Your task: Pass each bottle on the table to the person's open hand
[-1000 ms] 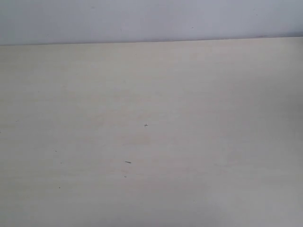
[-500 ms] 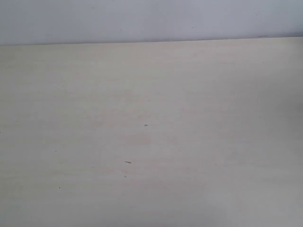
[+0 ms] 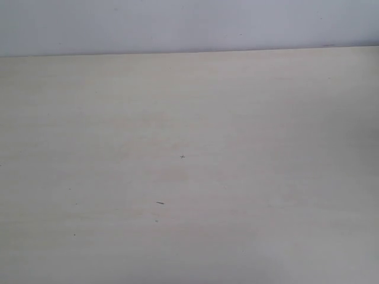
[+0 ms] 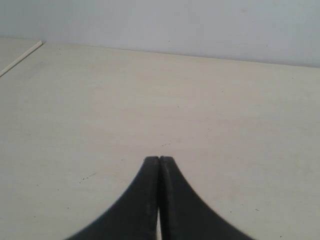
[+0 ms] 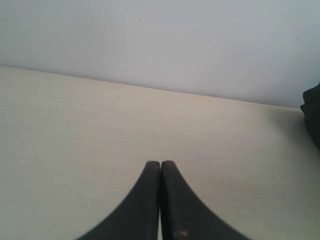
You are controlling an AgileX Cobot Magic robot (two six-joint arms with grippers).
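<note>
No bottle shows in any view, and no hand either. The pale beige table fills the exterior view, with only a few tiny dark specks on it. Neither arm appears in the exterior view. In the left wrist view my left gripper is shut, its black fingertips pressed together over the table with nothing between them. My right gripper in the right wrist view is likewise shut and holds nothing, high over the table.
A plain pale wall rises behind the table's far edge. A thin seam or edge strip runs at one corner in the left wrist view. A dark object cuts into the right wrist view's border.
</note>
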